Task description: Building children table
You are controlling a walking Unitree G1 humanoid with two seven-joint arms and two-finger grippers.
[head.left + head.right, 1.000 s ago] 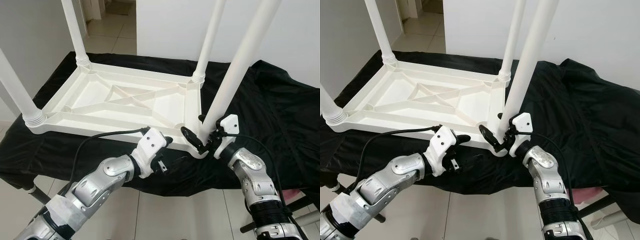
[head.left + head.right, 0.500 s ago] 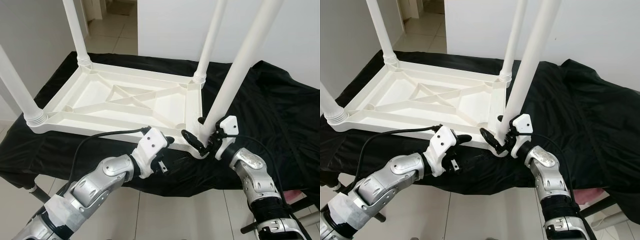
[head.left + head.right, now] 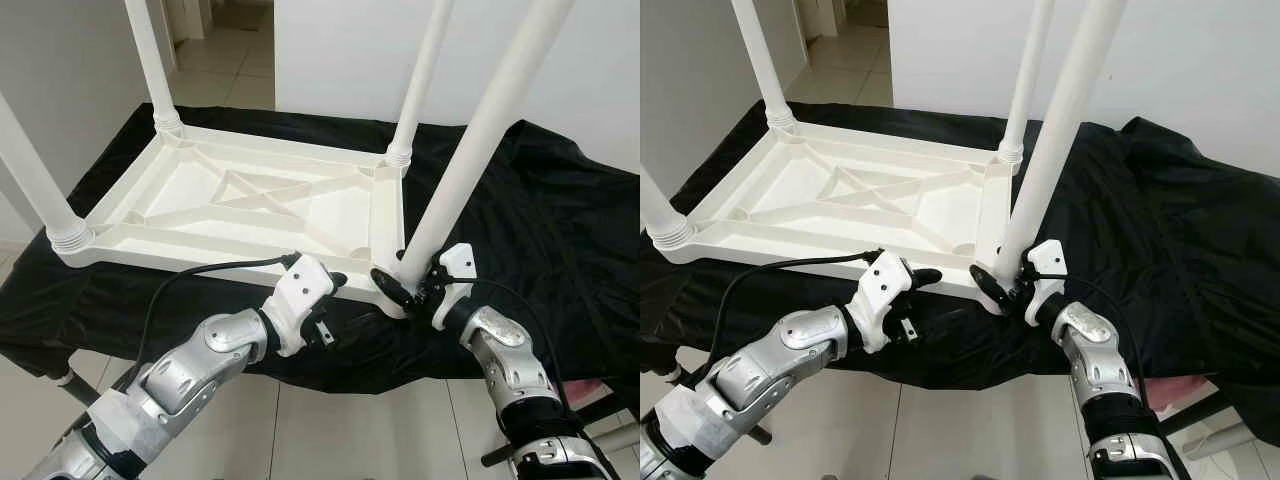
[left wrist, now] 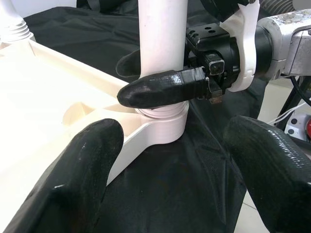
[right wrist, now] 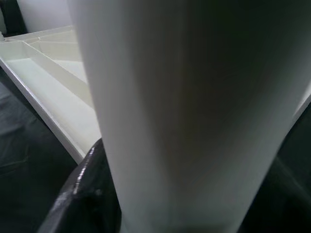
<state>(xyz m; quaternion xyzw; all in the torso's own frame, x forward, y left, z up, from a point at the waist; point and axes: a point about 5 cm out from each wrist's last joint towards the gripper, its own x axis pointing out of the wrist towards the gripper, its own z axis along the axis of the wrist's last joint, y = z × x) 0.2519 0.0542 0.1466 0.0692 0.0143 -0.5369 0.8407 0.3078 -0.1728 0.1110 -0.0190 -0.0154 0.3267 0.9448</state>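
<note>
A white plastic children's table (image 3: 250,210) lies upside down on a black cloth (image 3: 540,220). Three white legs stand in its corners: back left (image 3: 150,60), back right (image 3: 425,80) and front left (image 3: 30,170). The fourth leg (image 3: 480,150) leans to the right over the front right corner socket (image 4: 160,128), its base in or on the socket. My right gripper (image 3: 405,280) is shut on this leg just above the socket, one finger (image 4: 160,90) wrapped across it. My left gripper (image 3: 332,308) is open at the table's front edge, left of that corner, holding nothing.
The black cloth covers a low stand whose front edge runs just below my grippers, with tiled floor (image 3: 300,430) beneath. A white wall (image 3: 340,50) stands close behind. Metal frame parts (image 3: 610,440) show at the lower right.
My right gripper has slid a little lower on the fourth leg, and the leg's top has leaned slightly further right. The left gripper has hardly moved.
</note>
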